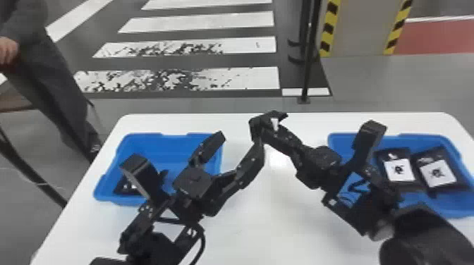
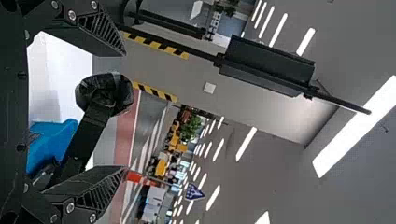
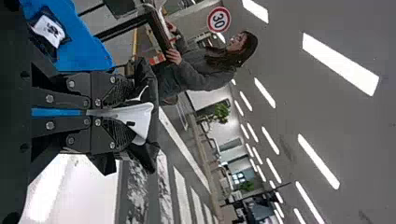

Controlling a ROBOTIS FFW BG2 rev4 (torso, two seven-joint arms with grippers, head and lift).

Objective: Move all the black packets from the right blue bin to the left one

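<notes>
Packets (image 1: 399, 170), two visible, lie in the right bin (image 1: 451, 208).

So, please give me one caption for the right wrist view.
Right tool grips a black packet; another packet lies in a blue bin.

Left hand (image 1: 242, 140) spread open, right hand (image 1: 271, 133) pinched closed

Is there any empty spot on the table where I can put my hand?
Yes, the near part of the table, between the left arm and right arm. There's also a strip behind the left bin. It's crowded in the middle, around the left gripper and held packet.
</notes>
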